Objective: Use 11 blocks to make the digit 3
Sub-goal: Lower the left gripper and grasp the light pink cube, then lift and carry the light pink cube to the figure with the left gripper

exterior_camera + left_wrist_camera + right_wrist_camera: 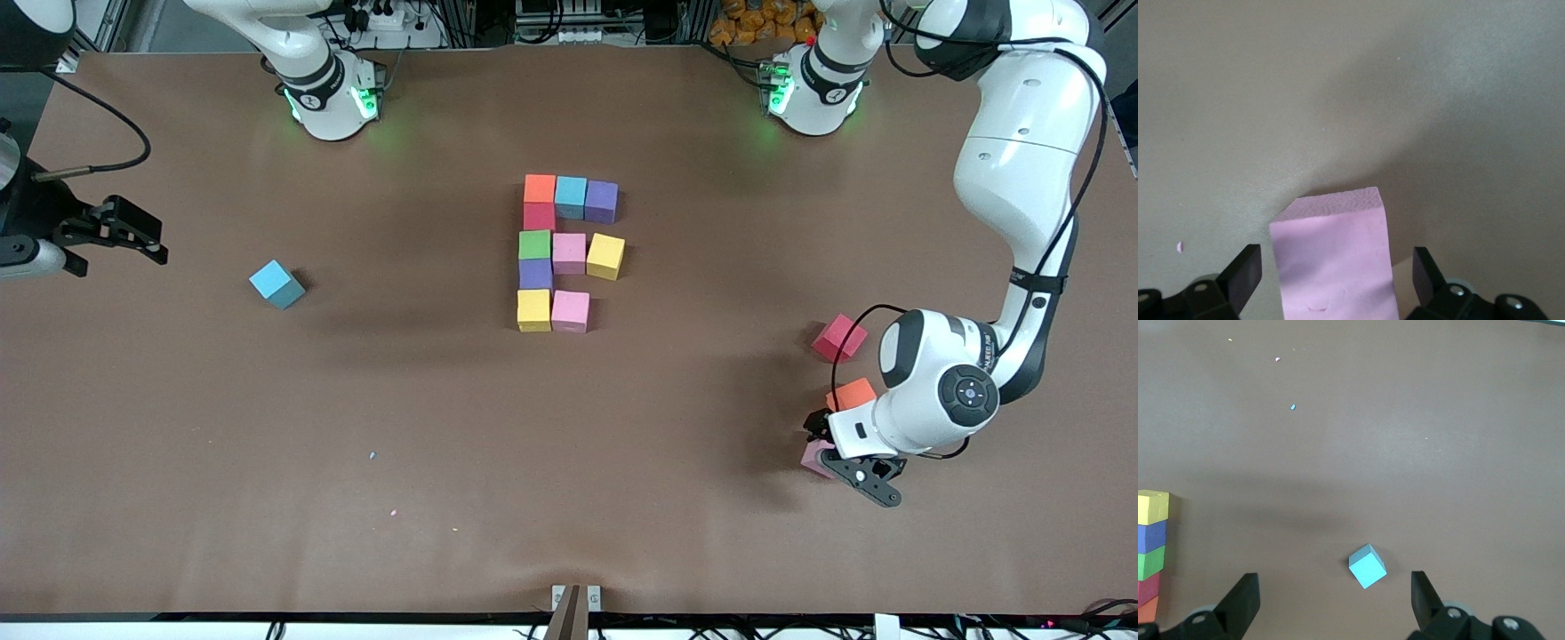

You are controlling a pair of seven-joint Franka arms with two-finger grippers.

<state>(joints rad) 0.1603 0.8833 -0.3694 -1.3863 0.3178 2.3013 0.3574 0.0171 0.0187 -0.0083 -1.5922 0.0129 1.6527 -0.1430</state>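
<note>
The digit 3 point(565, 252) lies at mid-table as a multicoloured figure of several blocks; its bottom row holds a yellow block point(533, 310) and a pink block point(570, 311). Toward the left arm's end, my left gripper point(840, 453) is down around a loose pink block point(813, 458). The left wrist view shows that pink block point(1335, 260) between the open fingers point(1245, 273), with a gap on each side. My right gripper point(158, 242) waits open at the right arm's end. A light blue block point(276, 284) lies on the table in front of it, also in the right wrist view point(1367, 566).
A loose red block point(838, 338) and a loose orange block point(852, 394) lie close by the left arm's wrist, farther from the front camera than the pink one. Small foam crumbs point(372, 455) dot the brown table point(267, 498). The figure's column point(1151, 550) shows in the right wrist view.
</note>
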